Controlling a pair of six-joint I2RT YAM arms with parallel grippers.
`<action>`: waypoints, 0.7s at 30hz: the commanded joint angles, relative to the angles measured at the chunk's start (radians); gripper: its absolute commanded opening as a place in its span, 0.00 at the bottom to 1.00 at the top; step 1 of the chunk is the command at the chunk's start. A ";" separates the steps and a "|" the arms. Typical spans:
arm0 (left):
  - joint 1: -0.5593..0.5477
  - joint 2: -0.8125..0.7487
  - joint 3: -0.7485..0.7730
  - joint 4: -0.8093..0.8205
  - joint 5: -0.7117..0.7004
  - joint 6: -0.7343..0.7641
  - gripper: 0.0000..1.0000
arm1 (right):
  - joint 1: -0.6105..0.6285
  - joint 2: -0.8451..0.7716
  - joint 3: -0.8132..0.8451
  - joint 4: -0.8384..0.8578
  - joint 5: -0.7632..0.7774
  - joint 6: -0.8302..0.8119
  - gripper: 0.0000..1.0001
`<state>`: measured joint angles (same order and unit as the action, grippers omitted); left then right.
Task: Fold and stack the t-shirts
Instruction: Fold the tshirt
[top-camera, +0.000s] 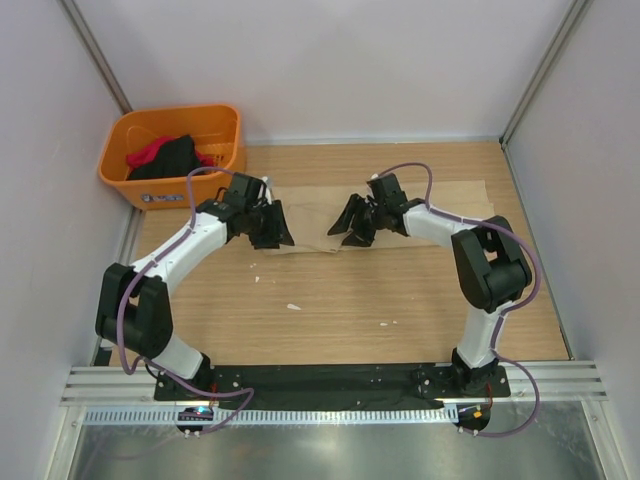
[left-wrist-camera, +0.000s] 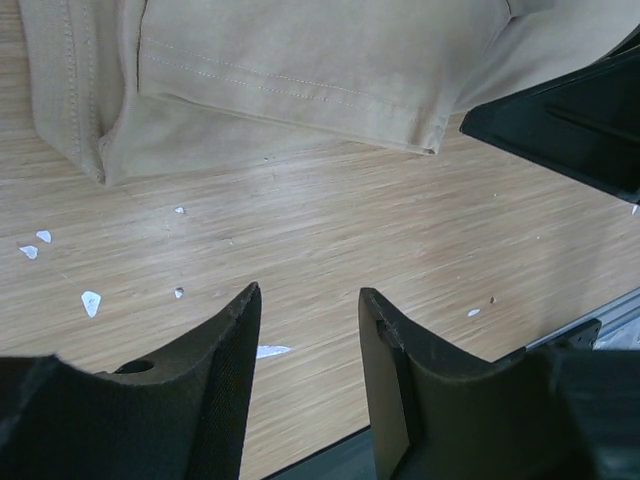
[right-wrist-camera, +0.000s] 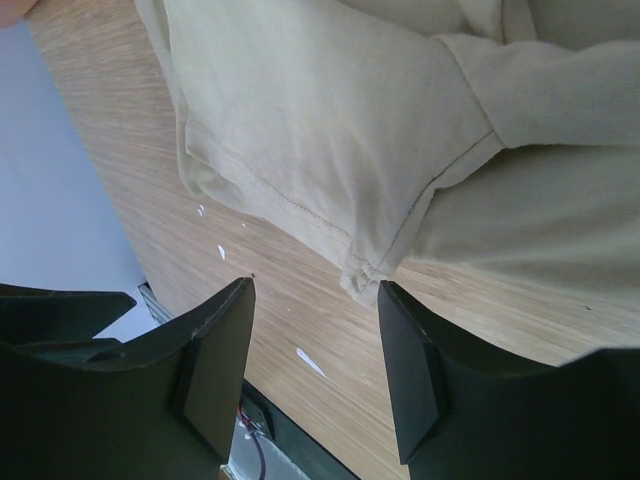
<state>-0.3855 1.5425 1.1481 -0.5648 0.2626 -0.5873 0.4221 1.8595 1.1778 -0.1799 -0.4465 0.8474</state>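
A tan t-shirt (top-camera: 312, 214) lies flat on the wooden table at the back middle. Its hem and a sleeve show in the left wrist view (left-wrist-camera: 300, 70) and in the right wrist view (right-wrist-camera: 330, 120). My left gripper (top-camera: 272, 232) hovers over the shirt's left part, open and empty, with bare table between its fingers (left-wrist-camera: 222, 360). My right gripper (top-camera: 354, 222) hovers over the shirt's middle, open and empty, its fingers (right-wrist-camera: 225, 350) just short of the hem corner (right-wrist-camera: 362, 277). More clothes, red and black (top-camera: 172, 158), lie in the orange basket.
The orange basket (top-camera: 170, 192) stands at the back left corner. Small white scraps (top-camera: 293, 306) lie on the table in front of the shirt. White walls close in both sides and the back. A black base rail (top-camera: 320, 378) runs along the near edge.
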 joint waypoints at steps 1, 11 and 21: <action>0.005 -0.044 0.009 0.022 0.010 0.003 0.45 | 0.020 -0.002 -0.015 0.034 0.029 0.028 0.58; 0.014 -0.025 0.021 0.016 0.012 0.011 0.45 | 0.035 0.006 -0.063 0.060 0.037 0.032 0.50; 0.020 -0.024 0.024 0.009 0.012 0.015 0.45 | 0.035 0.055 -0.011 0.100 0.012 0.076 0.34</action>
<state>-0.3740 1.5417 1.1481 -0.5655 0.2626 -0.5869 0.4503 1.9072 1.1206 -0.1318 -0.4221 0.8986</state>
